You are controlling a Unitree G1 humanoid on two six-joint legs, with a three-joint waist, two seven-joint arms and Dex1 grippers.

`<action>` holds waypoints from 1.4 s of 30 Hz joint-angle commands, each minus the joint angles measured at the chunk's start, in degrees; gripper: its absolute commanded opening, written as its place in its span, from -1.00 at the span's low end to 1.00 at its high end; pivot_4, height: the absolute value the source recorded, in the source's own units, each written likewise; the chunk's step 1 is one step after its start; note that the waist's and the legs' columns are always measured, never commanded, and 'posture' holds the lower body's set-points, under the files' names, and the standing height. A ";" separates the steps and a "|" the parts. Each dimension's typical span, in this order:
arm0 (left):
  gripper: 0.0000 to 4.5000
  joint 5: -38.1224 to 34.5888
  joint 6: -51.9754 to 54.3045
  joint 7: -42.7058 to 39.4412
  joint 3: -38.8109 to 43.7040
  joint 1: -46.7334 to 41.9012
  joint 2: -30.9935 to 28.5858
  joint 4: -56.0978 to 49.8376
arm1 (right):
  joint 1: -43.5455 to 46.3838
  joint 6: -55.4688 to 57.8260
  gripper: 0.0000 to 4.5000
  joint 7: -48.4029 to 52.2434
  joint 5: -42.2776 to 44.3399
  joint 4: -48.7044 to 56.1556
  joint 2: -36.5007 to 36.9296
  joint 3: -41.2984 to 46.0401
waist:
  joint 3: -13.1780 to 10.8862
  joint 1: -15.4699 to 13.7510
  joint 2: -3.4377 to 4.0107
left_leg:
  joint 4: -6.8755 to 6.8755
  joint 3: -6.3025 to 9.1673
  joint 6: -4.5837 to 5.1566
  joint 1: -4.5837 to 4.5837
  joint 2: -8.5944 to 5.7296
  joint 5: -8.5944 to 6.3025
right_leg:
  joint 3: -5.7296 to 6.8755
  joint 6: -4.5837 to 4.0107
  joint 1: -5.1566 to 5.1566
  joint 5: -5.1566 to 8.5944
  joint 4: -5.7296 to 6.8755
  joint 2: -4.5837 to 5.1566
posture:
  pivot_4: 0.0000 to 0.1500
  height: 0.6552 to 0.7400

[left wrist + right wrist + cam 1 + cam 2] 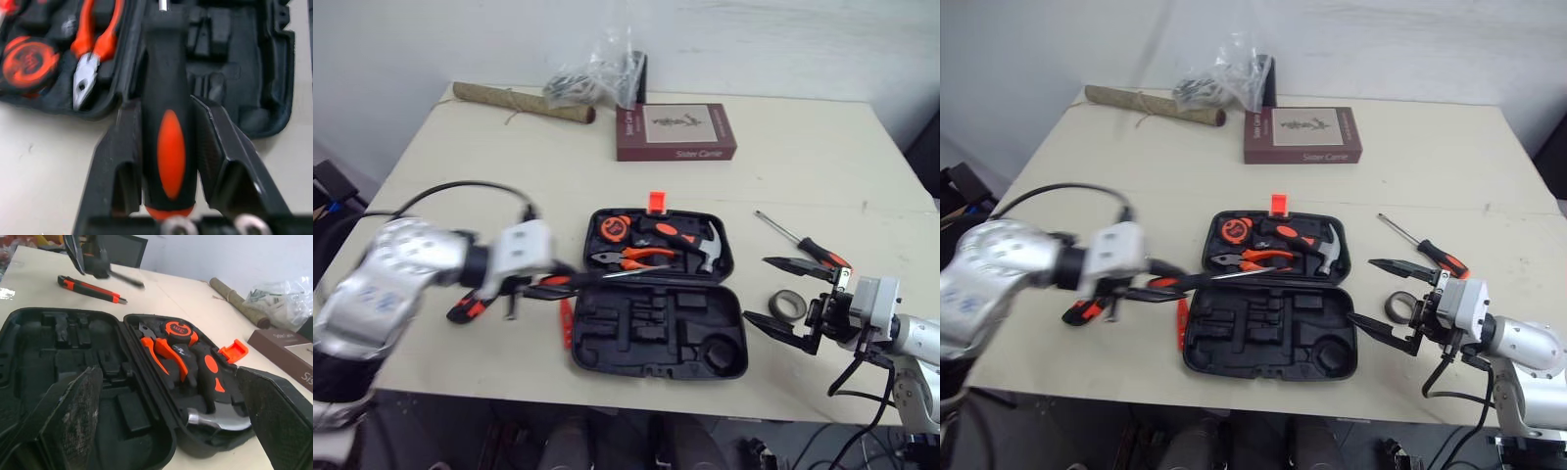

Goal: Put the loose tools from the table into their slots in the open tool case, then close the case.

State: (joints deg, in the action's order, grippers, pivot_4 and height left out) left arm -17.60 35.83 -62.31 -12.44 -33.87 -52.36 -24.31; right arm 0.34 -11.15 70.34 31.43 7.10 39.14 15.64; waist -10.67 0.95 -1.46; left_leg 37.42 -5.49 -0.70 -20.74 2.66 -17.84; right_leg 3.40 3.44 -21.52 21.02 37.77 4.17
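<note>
The open black tool case (pixel 607 338) lies at the table's middle front. Its far half holds a tape measure (pixel 614 228), orange pliers (pixel 641 258) and a hammer (pixel 710 247); the near half shows empty slots. My left gripper (pixel 540 281) is shut on a black-and-orange screwdriver (pixel 166 142), whose shaft (pixel 636 273) reaches over the case's left side. To the right of the case, my right gripper (pixel 756 288) stands open with nothing between its fingers. Beside it on the table lie a tape roll (pixel 787 304) and a second screwdriver (pixel 803 243).
A black-and-orange utility knife (pixel 90 288) lies left of the case, and an orange strip (pixel 566 321) sits against the case's left edge. At the back stand a maroon box (pixel 675 132), a brown roll (pixel 524 103) and a plastic bag (pixel 597 78).
</note>
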 commanded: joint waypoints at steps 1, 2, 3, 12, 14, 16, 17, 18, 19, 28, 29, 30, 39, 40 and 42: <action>-0.65 6.38 4.98 0.36 -9.65 -7.26 2.50 -0.13 | 0.06 0.82 1.00 -0.99 0.23 1.76 0.09 -0.34 | 0.00 -0.23 0.00 | 0.02 0.00 0.00 -0.02 0.02 0.00 | -0.01 0.00 -0.02 0.00 0.00 -0.05 | 1.00 1.00; -0.65 8.02 5.81 0.77 -12.14 -9.37 4.14 0.95 | 0.01 0.92 1.00 -1.34 0.09 1.99 -0.15 -0.59 | -0.01 -0.21 0.01 | 0.02 -0.01 -0.01 -0.08 0.05 0.00 | -0.03 0.00 -0.05 0.00 0.00 -0.09 | 1.00 1.00; -0.65 9.68 6.41 1.47 -14.10 -10.98 5.56 2.12 | -0.08 0.93 1.00 -1.61 -0.04 2.20 -0.29 -0.78 | -0.01 -0.22 0.01 | 0.05 -0.02 -0.01 -0.15 0.07 0.01 | -0.04 0.00 -0.10 0.00 0.04 -0.12 | 1.00 1.00; -0.65 19.18 8.58 1.24 -23.14 -14.59 8.02 4.75 | -2.03 0.03 1.00 -3.31 -0.47 2.81 -1.23 -0.73 | -0.02 -0.79 0.02 | 0.36 0.04 0.00 -0.24 0.12 0.00 | -0.05 0.00 -0.12 0.00 0.04 -0.14 | 1.00 1.00; -0.65 20.16 8.72 1.41 -23.29 -14.16 8.17 4.71 | -2.74 -0.46 1.00 -3.34 -0.49 2.71 -1.39 -0.52 | -0.02 -0.91 0.02 | 0.41 0.07 0.01 -0.27 0.11 -0.01 | -0.05 0.00 -0.12 0.00 0.04 -0.13 | 1.00 1.00; -0.65 21.04 8.75 1.73 -23.40 -13.97 8.59 4.99 | -3.21 -0.82 1.00 -3.38 -0.46 2.70 -1.48 -0.43 | -0.02 -0.95 0.02 | 0.45 0.08 0.03 -0.29 0.10 -0.02 | -0.05 0.00 -0.10 0.00 0.04 -0.11 | 1.00 1.00; -0.65 21.46 8.61 1.75 -23.50 -13.98 8.78 5.23 | -3.44 -0.99 1.00 -3.37 -0.42 2.74 -1.50 -0.41 | -0.02 -0.96 0.02 | 0.48 0.09 0.03 -0.30 0.10 -0.02 | -0.05 0.00 -0.10 0.00 0.04 -0.10 | 1.00 1.00; -0.65 21.78 8.57 1.91 -23.48 -14.03 9.15 5.53 | -3.68 -1.18 1.00 -3.34 -0.36 2.75 -1.52 -0.36 | -0.02 -0.96 0.02 | 0.49 0.10 0.04 -0.31 0.10 -0.03 | -0.05 0.00 -0.09 0.00 0.05 -0.10 | 1.00 1.00; -0.65 21.98 8.51 1.97 -23.36 -14.06 9.43 5.72 | -3.88 -1.28 1.00 -3.37 -0.31 2.85 -1.53 -0.34 | -0.02 -0.96 0.02 | 0.51 0.10 0.04 -0.31 0.09 -0.03 | -0.05 0.01 -0.09 0.00 0.06 -0.10 | 1.00 1.00; -0.65 24.75 7.75 2.64 -23.37 -15.13 13.19 8.26 | -5.68 -2.52 1.00 -2.50 0.40 2.80 -1.37 0.08 | -0.02 -1.11 0.02 | 0.59 0.13 0.06 -0.31 0.07 -0.03 | -0.04 0.02 -0.06 -0.01 0.10 -0.08 | 1.00 1.00; -0.65 25.02 7.53 2.51 -23.56 -15.07 13.36 8.43 | -5.75 -2.58 1.00 -2.47 0.42 2.78 -1.38 0.07 | -0.02 -1.10 0.02 | 0.59 0.13 0.06 -0.31 0.07 -0.03 | -0.04 0.02 -0.06 -0.01 0.10 -0.08 | 1.00 1.00; -0.65 25.26 7.24 2.39 -23.79 -14.94 13.60 8.57 | -5.83 -2.67 1.00 -2.44 0.40 2.73 -1.43 0.05 | -0.02 -1.10 0.02 | 0.59 0.13 0.06 -0.31 0.07 -0.03 | -0.04 0.02 -0.06 -0.01 0.11 -0.08 | 1.00 1.00; -0.02 26.05 4.97 3.64 -22.21 -14.34 16.02 7.59 | -7.21 -2.53 1.00 -2.98 0.65 4.23 -1.66 -0.01 | -0.02 -1.42 0.03 | 0.61 0.14 0.06 -0.31 0.07 -0.04 | -0.04 0.02 -0.05 -0.01 0.11 -0.07 | 1.00 1.00; 0.19 25.99 4.43 3.88 -21.77 -14.36 16.28 7.32 | -7.41 -2.45 1.00 -3.09 0.67 4.52 -1.67 -0.02 | -0.02 -1.52 0.02 | 0.62 0.14 0.07 -0.31 0.06 -0.04 | -0.03 0.02 -0.05 -0.01 0.11 -0.06 | 1.00 1.00; 0.37 24.16 4.31 2.95 -19.38 -14.22 15.97 5.33 | -7.81 -1.69 1.00 -3.60 0.94 5.72 -1.40 0.06 | -0.02 -1.62 0.02 | 0.64 0.14 0.08 -0.33 0.06 -0.05 | -0.04 0.03 -0.05 -0.01 0.11 -0.06 | 1.00 1.00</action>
State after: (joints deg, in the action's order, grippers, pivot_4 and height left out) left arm 7.19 40.96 -59.43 -35.39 -47.66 -35.99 -15.93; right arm -7.15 -12.73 67.24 30.94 10.44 37.56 14.00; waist -10.68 -0.67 -1.43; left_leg 38.05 -5.35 -0.63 -21.07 2.73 -17.88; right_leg 3.37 3.46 -21.58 21.01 37.88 4.11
